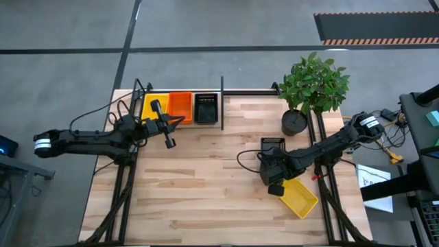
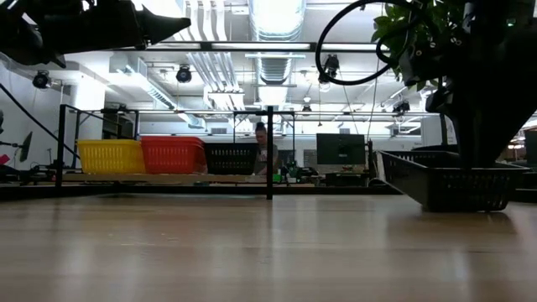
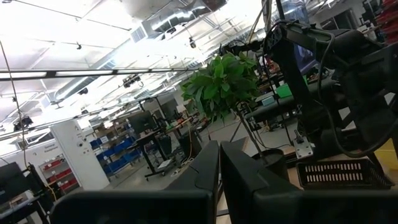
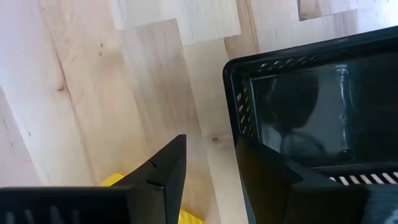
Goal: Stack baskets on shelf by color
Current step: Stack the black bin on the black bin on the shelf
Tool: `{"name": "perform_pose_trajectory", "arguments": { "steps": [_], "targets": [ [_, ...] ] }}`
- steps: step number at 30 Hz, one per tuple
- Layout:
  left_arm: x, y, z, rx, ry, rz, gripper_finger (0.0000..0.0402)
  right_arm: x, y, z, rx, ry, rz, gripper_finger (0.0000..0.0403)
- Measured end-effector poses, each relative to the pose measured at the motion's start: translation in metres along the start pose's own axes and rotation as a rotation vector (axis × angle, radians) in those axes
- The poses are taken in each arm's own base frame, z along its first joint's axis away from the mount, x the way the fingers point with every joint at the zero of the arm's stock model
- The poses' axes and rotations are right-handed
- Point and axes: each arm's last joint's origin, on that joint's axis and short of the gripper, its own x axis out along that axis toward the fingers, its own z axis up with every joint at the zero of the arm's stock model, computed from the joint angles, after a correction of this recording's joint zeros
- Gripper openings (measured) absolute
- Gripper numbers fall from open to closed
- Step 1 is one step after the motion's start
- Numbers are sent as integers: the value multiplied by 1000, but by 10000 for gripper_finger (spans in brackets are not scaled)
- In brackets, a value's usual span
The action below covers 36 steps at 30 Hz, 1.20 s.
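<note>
The right arm is reaching in from the table's three o'clock edge toward the centre, its gripper [image 1: 273, 165] tipped down over a black basket [image 1: 272, 145] lying loose on the wooden table [image 1: 206, 199]. In the right wrist view the two fingers [image 4: 163, 171] are standing apart, one outside the basket's rim and one at its wall; whether they are actually pressing on it cannot be told. A yellow basket [image 1: 300, 197] is lying tilted at the five o'clock side of that gripper.

The left arm is stretching in from nine o'clock, level above the table, its gripper [image 1: 169, 122] shut and holding nothing, hanging just in front of the shelf [image 1: 180, 124].

On the shelf at the table's eleven o'clock corner, three basket groups are sitting side by side: yellow [image 2: 111, 156], orange [image 2: 172, 154] and black [image 2: 232, 158]. How many are nested in each cannot be told. Two more baskets are lying loose on the table. One potted plant [image 1: 312, 86] is standing at two o'clock.
</note>
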Motion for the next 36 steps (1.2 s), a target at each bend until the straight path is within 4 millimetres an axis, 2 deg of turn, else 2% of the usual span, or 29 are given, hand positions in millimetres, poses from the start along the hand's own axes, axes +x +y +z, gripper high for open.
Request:
{"name": "perform_pose_trajectory", "arguments": {
  "steps": [8,18,24,29,32,36],
  "targets": [
    [0,0,0,1,4,4,0,0,-2,1,-9,-42,-77,152],
    [0,0,0,1,4,3,0,0,-5,2,-34,-85,-154,129],
    [0,0,0,1,4,2,0,-2,-8,-2,0,-54,-180,144],
    [0,0,0,1,3,2,0,7,-10,-7,-14,-33,-196,153],
    [0,0,0,1,-1,-2,0,16,-11,-10,-20,-35,-186,140],
    [-2,2,4,1,-32,14,0,22,-11,-11,-15,-62,-168,88]
  ]
}}
